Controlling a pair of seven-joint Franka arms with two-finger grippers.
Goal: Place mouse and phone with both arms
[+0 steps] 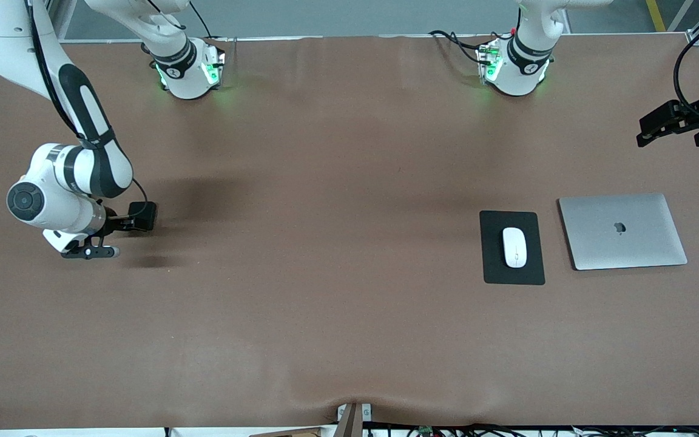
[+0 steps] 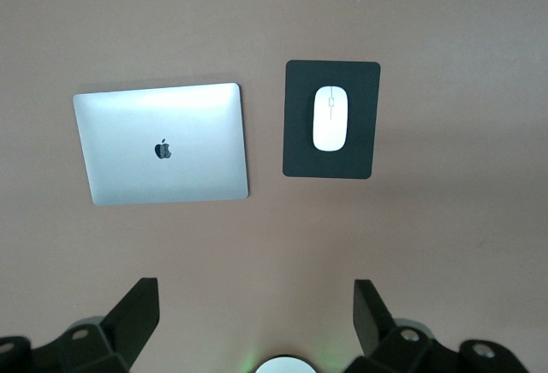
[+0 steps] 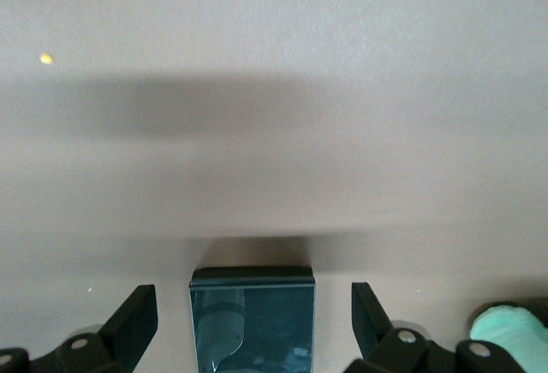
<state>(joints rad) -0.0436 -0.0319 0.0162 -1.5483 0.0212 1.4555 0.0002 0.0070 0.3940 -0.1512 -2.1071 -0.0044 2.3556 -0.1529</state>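
Note:
The white mouse point(image 1: 514, 247) point(image 2: 330, 118) lies on a black mouse pad point(image 1: 512, 276) point(image 2: 360, 146) toward the left arm's end of the table. The glossy black phone point(image 1: 144, 215) point(image 3: 252, 322) is at the right arm's end, between the fingers of my right gripper point(image 1: 128, 221) point(image 3: 254, 313). That gripper is open, with a gap on each side of the phone. My left gripper point(image 1: 674, 133) point(image 2: 254, 313) hangs open and empty in the air over the left arm's end of the table, away from the mouse.
A closed silver laptop point(image 1: 622, 230) point(image 2: 163, 142) lies beside the mouse pad, toward the left arm's end. The brown table cover point(image 1: 337, 273) is bare across the middle. Both arm bases point(image 1: 189, 73) point(image 1: 516, 70) glow green along the table's edge at the robots' side.

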